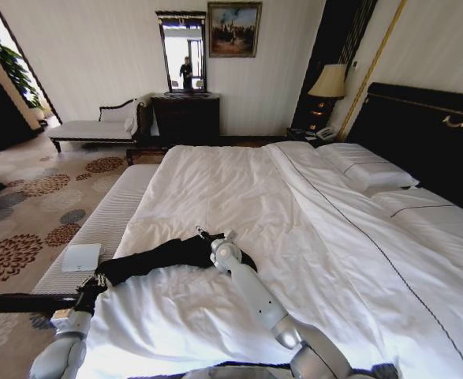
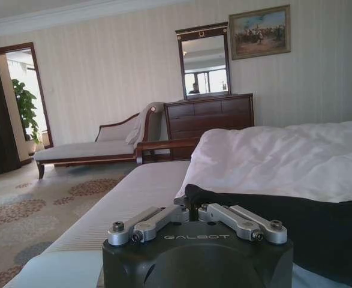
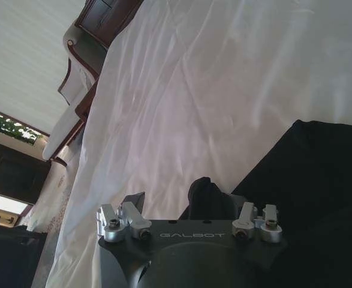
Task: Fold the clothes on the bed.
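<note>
The clothes are one black T-shirt (image 1: 164,257) lying crumpled in a long strip across the near left part of the bed (image 1: 239,189), close to its edge. In the head view my left gripper (image 1: 99,281) sits at the shirt's left end. The left wrist view shows the left gripper (image 2: 193,207) shut on the dark hem (image 2: 319,234). My right gripper (image 1: 206,235) rests at the shirt's right end. In the right wrist view the right gripper (image 3: 184,198) is open, its fingers standing apart around a raised bunch of black fabric (image 3: 207,193).
A pale striped bench (image 1: 109,217) runs along the bed's left edge with a small white pad (image 1: 81,257) on it. Patterned carpet (image 1: 34,205) lies beyond. A chaise longue (image 1: 93,128) and dark dresser (image 1: 185,118) stand by the far wall. Pillows (image 1: 365,167) and headboard (image 1: 428,134) are at right.
</note>
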Controlling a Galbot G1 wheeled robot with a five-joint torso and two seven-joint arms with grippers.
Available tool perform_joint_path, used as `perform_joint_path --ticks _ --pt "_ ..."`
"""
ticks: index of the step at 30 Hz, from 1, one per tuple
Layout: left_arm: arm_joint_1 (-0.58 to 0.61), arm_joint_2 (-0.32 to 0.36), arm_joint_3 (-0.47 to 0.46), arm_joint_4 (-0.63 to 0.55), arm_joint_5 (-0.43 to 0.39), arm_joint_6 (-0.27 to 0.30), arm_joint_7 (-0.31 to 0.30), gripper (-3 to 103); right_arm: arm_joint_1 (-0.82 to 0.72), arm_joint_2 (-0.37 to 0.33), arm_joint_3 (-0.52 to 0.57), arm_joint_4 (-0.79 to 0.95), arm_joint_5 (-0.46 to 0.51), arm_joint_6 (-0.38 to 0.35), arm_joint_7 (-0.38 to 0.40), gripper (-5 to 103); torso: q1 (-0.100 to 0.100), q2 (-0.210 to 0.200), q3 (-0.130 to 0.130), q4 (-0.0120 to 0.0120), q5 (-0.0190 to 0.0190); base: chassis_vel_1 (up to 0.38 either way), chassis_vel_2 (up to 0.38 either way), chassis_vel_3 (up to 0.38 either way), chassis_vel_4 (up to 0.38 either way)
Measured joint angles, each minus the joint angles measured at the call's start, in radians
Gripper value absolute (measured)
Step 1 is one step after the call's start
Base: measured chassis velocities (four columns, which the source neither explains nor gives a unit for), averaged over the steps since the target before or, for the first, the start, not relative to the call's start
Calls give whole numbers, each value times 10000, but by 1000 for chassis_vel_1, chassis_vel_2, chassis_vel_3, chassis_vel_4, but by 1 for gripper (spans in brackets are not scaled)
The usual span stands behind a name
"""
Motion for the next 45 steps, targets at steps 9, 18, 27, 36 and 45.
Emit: perform_joint_path --ticks 9,18,27,36,45 --pt "-23 3 -7 -35 -6 -1 -18 1 -24 84 -4 -156 -286 4 -30 42 0 0 0 -1 1 0 0 0 0" --pt "-76 5 -9 -178 -118 24 -41 1 -124 41 -122 -179 -1518 244 240 10 0 0 0 0 1 0 0 0 0" --pt "-98 114 -123 -445 -391 60 -73 1 -834 -836 154 2541 -1352 384 401 0 0 0 0 -1 4 0 0 0 0" --pt "-80 192 -131 -530 -494 62 -63 1 -2967 -1941 904 6437 -452 446 569 0 -3 0 -1 -2 3 0 0 0 0" --pt "-60 -24 224 -330 259 80 -25 1 -5258 -2153 541 6997 -1251 125 1067 0 -3 1 -1 0 1 0 0 0 0"
